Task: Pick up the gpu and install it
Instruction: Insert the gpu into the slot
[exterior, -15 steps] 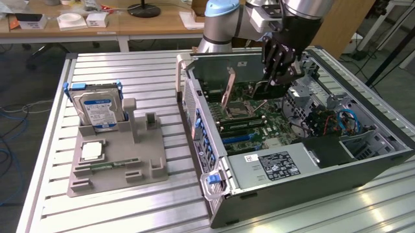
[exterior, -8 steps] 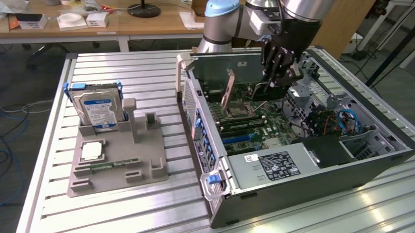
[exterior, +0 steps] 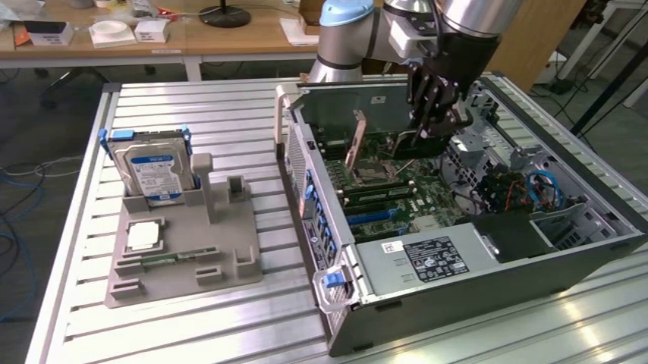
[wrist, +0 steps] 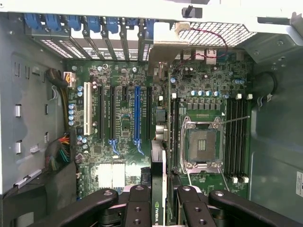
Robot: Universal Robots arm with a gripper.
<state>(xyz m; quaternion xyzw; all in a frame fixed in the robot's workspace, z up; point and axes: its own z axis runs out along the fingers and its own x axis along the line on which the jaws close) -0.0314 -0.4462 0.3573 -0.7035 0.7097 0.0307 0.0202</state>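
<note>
The desk is a top of ribbed metal slats, bare and shiny toward its near edge. On the exterior view's right an open computer case lies on its side on the slats, with its green main board facing up. On the exterior view's left sits a grey plastic holder. A hard drive with a blue-and-white label stands upright at the holder's far end. A square chip lies flat in the holder, and a narrow green memory stick lies just in front of the chip.

Behind the metal desk is a wooden desk carrying small white boxes and the round black foot of a lamp. A blue cable trails over the grey floor at the exterior view's left.

The arm reaches down into the case. Its hand pinches the graphics card between its black fingers. The wrist view sees the card edge-on. It stands upright over the main board, between the row of long slots, one of them blue, and the empty processor socket. Its metal end plate is short of the case's slotted rear wall. I cannot tell whether the card's lower edge sits in a slot or only hangs over it.
</note>
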